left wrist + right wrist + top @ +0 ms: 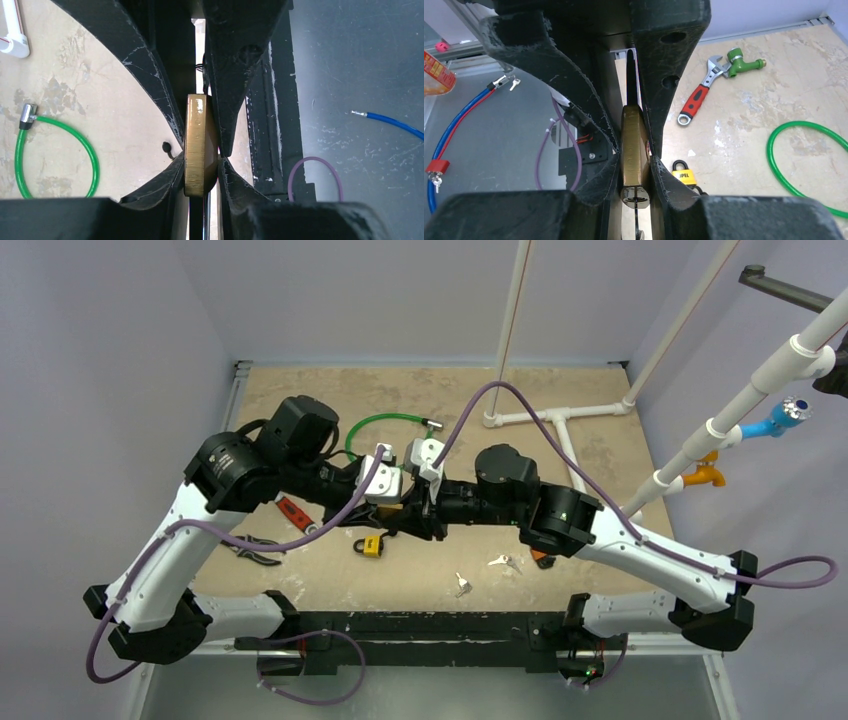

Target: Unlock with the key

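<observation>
A: While the left fingers [227, 100] pinch the brass padlock [200, 145] above the worktop's [600, 450] middle, is it unlocked?
B: Not visibly; right fingers [664, 100] sit narrow at its keyhole [634, 196], grip unclear, so turning likely remains

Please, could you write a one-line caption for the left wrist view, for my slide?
Brass padlock, seen edge-on, clamped between black fingers; a green cable loop lies on the table.

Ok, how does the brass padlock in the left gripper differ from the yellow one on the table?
The brass padlock is clamped by the left gripper, off the table; the yellow padlock lies untouched on it. The brass one is bare metal; the yellow one has a coloured body and black shackle. Both are padlocks.
</observation>
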You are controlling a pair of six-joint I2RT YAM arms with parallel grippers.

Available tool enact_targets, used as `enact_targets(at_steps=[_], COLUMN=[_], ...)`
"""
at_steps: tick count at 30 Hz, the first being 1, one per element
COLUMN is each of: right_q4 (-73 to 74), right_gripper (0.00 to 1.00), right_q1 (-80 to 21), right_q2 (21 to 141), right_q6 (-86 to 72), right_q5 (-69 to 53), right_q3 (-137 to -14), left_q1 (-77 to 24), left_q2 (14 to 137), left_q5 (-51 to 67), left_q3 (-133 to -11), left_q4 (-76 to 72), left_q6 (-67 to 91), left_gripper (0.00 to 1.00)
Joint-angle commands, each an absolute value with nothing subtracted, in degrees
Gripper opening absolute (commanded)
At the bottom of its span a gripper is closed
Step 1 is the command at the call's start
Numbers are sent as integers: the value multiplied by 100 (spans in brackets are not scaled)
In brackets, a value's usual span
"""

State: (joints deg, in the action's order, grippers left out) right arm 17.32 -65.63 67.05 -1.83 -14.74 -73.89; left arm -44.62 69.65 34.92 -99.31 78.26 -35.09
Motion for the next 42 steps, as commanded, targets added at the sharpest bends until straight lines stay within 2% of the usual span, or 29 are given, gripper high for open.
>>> enact_targets(at_steps=[1,7,9,13,16,19,22,37,42], right_q4=[688,794,949,1259,1525,1804,2182,2404,2302], right_gripper=[5,42,51,56,53,39,30,26,19], right_q1=[-6622,-6619,-6618,-6618,-6609,-6596,-6574,-6557,-6559], right_q2=[6623,6281,6162,5905,5689,5553,5633,5977,6041], right_q6=[-290,-308,-230,-75,-27,222,312,352,301], right_q5=[-1643,-1531,-1380,-1198,-1166,-1396,-1820,-2213,-2229], right_q3=[-7681,-7621,-7683,-7787,-7801,-7721,-7697,-7734,-7686], left_q1=[-4492,-4496,-4495,-4499,-4493,-4494,-4493,-4500,-4494], left_q2=[7015,6782,6731,6647,6632,6643,6641,6545,6536], left_q5=[3737,3630,3661,3674,3690,3708,3828,3713,3693], left_q3=[-10163,-9978,-9971,-9993,-10145,-10366,-10446,-10489,-10488], left_q4=[7652,7539,7534,7598,7795,8038,8223,8227,8213], left_q6=[-3555,-3584,-3559,-3554,-3665,-3692,-3669,-3605,-3603], left_gripper=[1,0,0,0,0,0,0,0,0])
